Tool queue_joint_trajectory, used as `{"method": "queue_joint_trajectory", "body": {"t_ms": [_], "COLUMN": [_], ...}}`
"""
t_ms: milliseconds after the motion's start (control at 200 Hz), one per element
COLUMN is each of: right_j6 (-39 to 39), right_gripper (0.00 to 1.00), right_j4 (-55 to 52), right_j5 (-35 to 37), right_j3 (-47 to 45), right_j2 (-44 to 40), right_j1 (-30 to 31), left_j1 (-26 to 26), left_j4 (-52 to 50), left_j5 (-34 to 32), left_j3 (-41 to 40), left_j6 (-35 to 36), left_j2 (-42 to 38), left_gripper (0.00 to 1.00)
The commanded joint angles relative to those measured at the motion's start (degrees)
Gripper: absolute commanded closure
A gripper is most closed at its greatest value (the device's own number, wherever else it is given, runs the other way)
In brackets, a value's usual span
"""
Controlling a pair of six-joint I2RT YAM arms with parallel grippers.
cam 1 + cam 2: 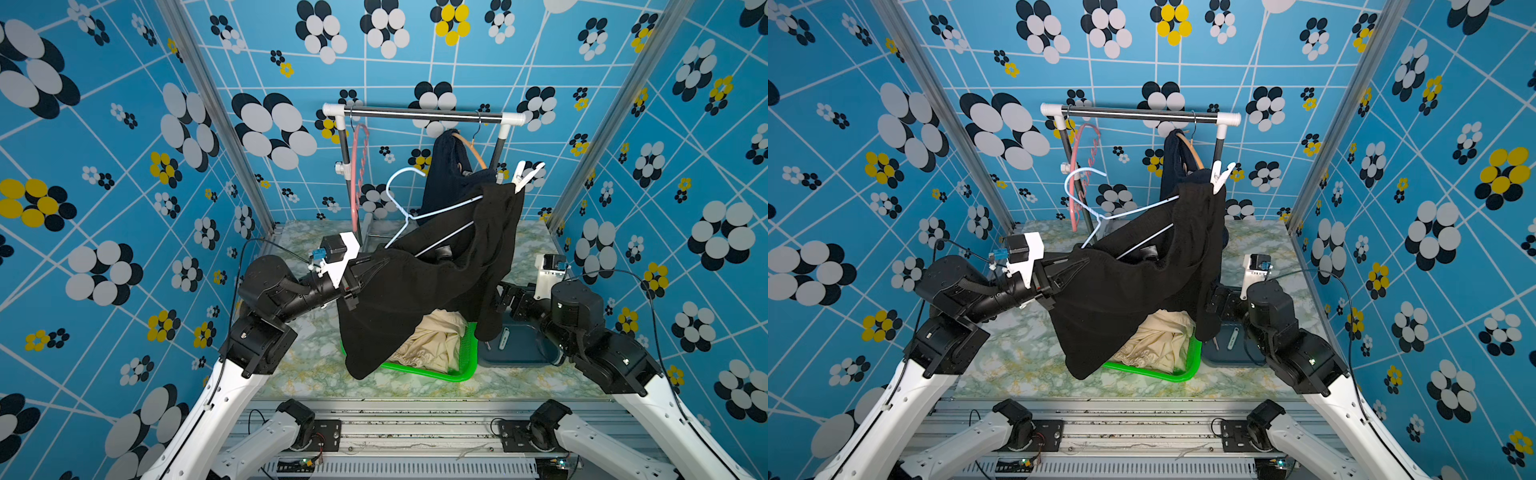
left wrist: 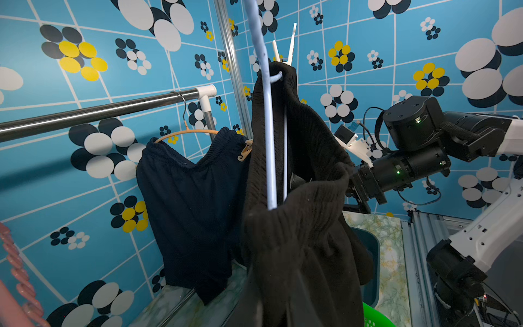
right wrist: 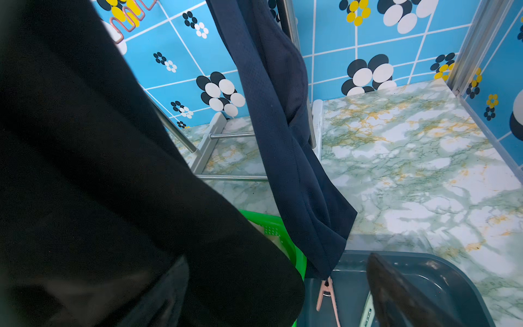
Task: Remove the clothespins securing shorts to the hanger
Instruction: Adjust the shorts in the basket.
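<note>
Left wrist view looks straight up the pale blue hanger (image 2: 268, 127), and that line is the one that matters. Farthest left, the left tool (image 1: 376, 266) is in view at the left end of the black shorts (image 1: 415, 299). It is clamped closed, and since the hanger rises out of it with nothing else carrying it, I judge that it pinches the hanger's low end through the cloth.

From there the hanger slopes up and to the right, clear of the rail (image 1: 419, 114), with the black shorts draped along it. At its high far end one white clothespin (image 1: 528, 176) bites the waistband onto the wire. Its long axis runs roughly along the hanger's slope, with the jaws down in the cloth and the two handles splayed up and outward, free of fabric.

Further right and much lower, the right tool (image 1: 503, 300) hangs spread wide and empty. It is high above the grey-blue tray (image 1: 515, 362) on the bench (image 1: 299, 374), partly behind a hanging fold of the shorts. So the white clothespin lies well above that tool and slightly beyond it, and the right arm is both the nearer and the only free one. Right wrist view does not show the white clothespin, so that arm likely has to climb and tilt upward to meet the handles.
</note>
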Motion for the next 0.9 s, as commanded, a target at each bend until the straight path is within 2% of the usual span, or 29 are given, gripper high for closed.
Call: {"method": "queue_joint_trajectory", "body": {"t_ms": [0,120,250,345,545,750,895], "right_j6": [-0.44,-1.75,-3.43,-4.52,-5.99,-8.27,-12.46], "right_gripper": [0.01,0.01,0.01,0.02,0.02,0.02,0.01], "right_j4": [-0.66,0.8,3.46,5.01,6.67,5.27,1.41], "right_j5": [-0.55,-4.16,-9.77,-13.68,-17.18,-17.86,-12.22], "right_j3": [-1.01,-0.9,-0.53,0.01,1.5,3.18,3.93], "right_j2": [-0.37,-0.19,0.97,2.3,5.51,8.11,7.69], "right_j1": [-0.27,-0.4,-0.38,-0.34,-0.36,-0.34,-0.41], "left_j1": [2.9,6.25,8.76,9.42,9.47,9.56,9.55], "left_j4": [9.12,8.09,-0.54,-7.6,-18.84,-25.89,-26.77], "left_j5": [4.09,5.81,5.83,5.56,6.77,3.54,3.42], "left_j3": [-2.4,-8.05,-11.78,-13.69,-14.53,-16.15,-16.83], "left_j6": [-3.0,-4.45,-4.75,-4.93,-3.53,-0.53,0.01], "left_j2": [-2.61,-6.85,-12.05,-15.43,-21.54,-25.58,-25.34], "left_gripper": [1.0,1.0,1.0,1.0,1.0,1.0,1.0]}}
